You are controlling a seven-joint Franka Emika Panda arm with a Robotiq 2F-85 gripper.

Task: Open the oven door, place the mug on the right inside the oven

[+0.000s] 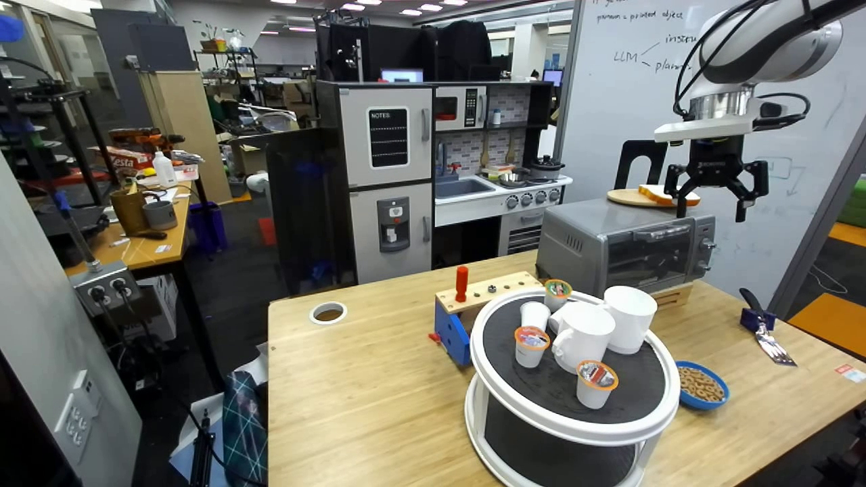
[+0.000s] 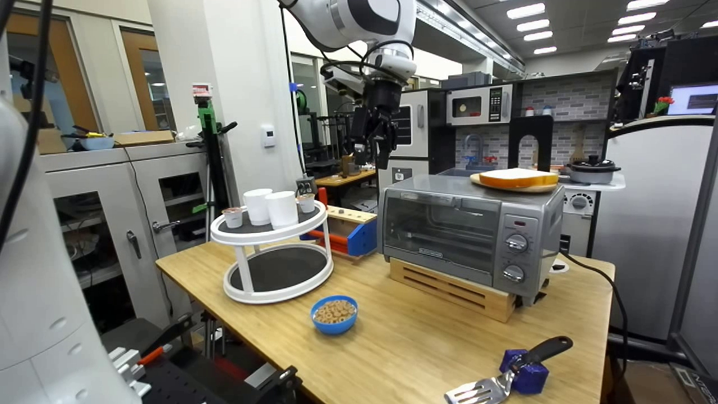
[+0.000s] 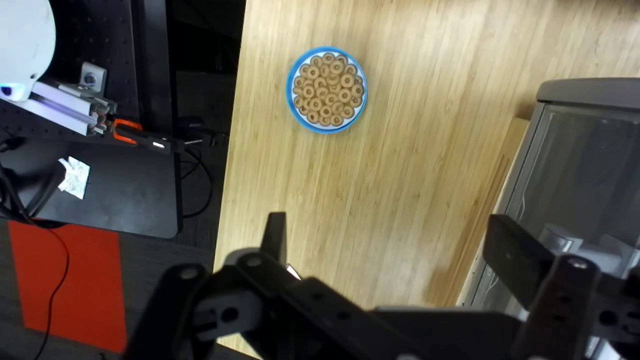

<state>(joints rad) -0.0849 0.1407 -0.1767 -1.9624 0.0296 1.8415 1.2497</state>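
Observation:
The silver-grey oven (image 1: 575, 237) sits on a wooden riser and also shows in an exterior view (image 2: 530, 210). Its dark glass oven door (image 2: 440, 227) is shut, with a bar handle near the top. The door also shows at the right of the wrist view (image 3: 575, 160). Two white mugs stand upright side by side on the round two-tier stand: a mug (image 1: 630, 314) nearer the oven and another (image 1: 586, 331) beside it; both show in an exterior view (image 2: 282, 209). My gripper (image 1: 710, 211) is open and empty, pointing down, higher than the door and in front of it (image 3: 385, 222).
The stand (image 2: 269, 235) also holds several small cups. A blue cereal bowl (image 2: 334, 315) sits between stand and oven front. A spatula (image 2: 485, 390) rests on a purple block. Bread (image 2: 519, 178) lies on a plate atop the oven. A toy workbench (image 1: 487, 291) stands behind the stand.

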